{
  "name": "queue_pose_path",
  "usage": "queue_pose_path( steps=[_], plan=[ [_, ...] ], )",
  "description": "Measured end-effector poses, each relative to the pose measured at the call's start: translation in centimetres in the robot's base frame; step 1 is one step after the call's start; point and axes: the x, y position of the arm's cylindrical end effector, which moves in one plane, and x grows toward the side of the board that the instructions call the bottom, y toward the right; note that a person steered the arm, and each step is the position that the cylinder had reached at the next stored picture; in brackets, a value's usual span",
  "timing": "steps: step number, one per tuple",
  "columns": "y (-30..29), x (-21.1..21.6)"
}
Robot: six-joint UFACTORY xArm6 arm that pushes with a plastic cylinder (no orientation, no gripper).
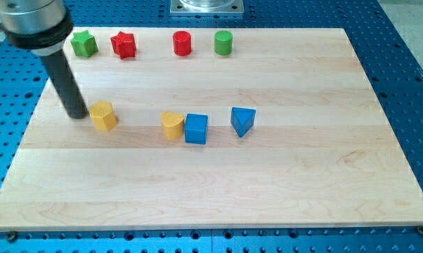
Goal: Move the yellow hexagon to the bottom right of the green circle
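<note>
The yellow hexagon (104,115) lies on the wooden board's left half. My tip (77,114) stands just to its left, touching or nearly touching it. The green circle (223,43) stands near the view's top, right of centre, far up and to the right of the hexagon.
A green star (84,44), a red star (124,46) and a red circle (182,43) line the top edge. A second yellow block (172,125), a blue cube (196,128) and a blue triangle (242,121) sit mid-board. The wooden board (303,169) rests on a blue perforated table.
</note>
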Motion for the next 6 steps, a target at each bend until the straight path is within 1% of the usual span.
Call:
queue_pose_path(
  steps=[1, 2, 3, 4, 5, 6],
  plan=[
    [3.3, 1.8],
    [14.1, 0.0],
    [22.0, -4.2],
    [30.4, -5.4],
    [30.9, -3.1],
    [34.2, -9.0]
  ],
)
